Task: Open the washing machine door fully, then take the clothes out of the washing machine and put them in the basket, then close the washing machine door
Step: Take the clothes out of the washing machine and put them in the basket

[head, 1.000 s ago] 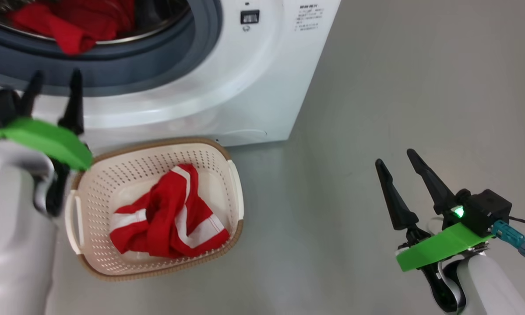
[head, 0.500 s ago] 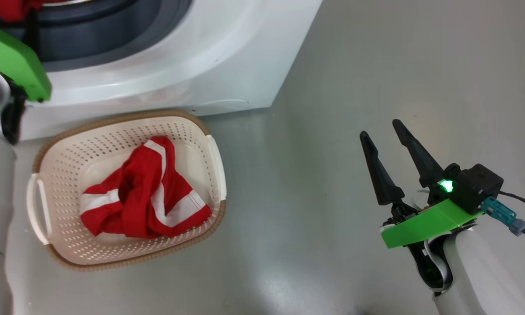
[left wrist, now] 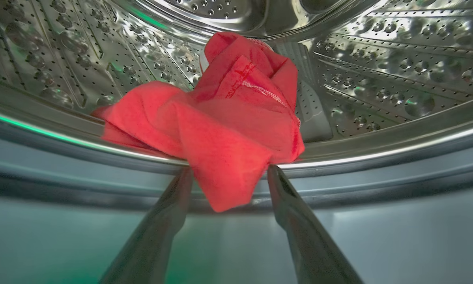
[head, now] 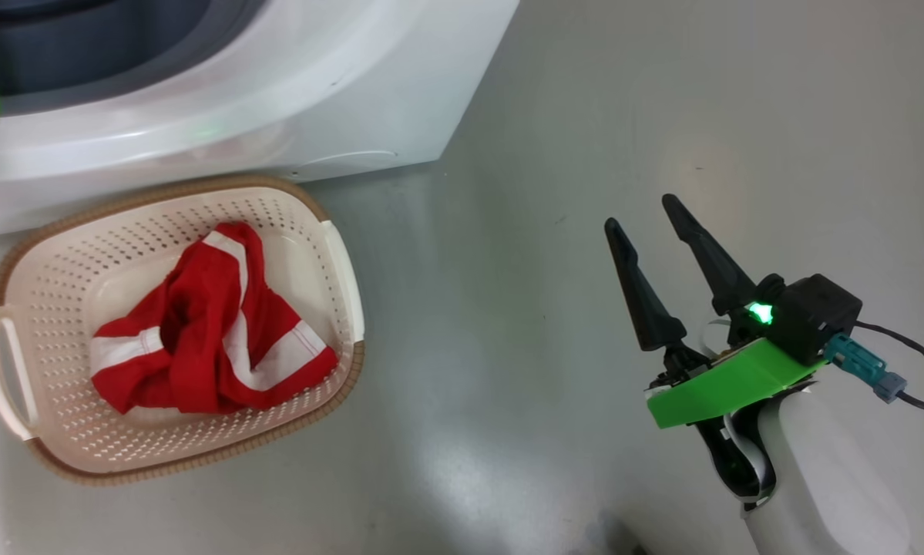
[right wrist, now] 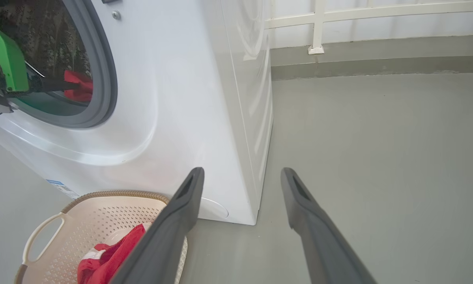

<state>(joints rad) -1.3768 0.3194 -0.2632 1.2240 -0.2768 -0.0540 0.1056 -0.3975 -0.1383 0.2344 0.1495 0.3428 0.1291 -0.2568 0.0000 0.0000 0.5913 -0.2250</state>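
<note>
At the drum lip (left wrist: 378, 152) of the washing machine (head: 315, 92), left gripper (left wrist: 229, 169) spread wide astride the hanging corner of a red garment (left wrist: 228, 118), nothing clamped yet. One striped garment (head: 207, 331) already in the basket (head: 53, 308). Right gripper (head: 640, 211) wide, empty, above the floor (head: 508, 324). Closing of the door yet to come.

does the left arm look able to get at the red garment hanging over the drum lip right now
Probably yes: the left tool stands open, its dark fingers either side of the bright red fabric garment hanging over the lip of the dimpled steel drum; nothing lies between.
</note>
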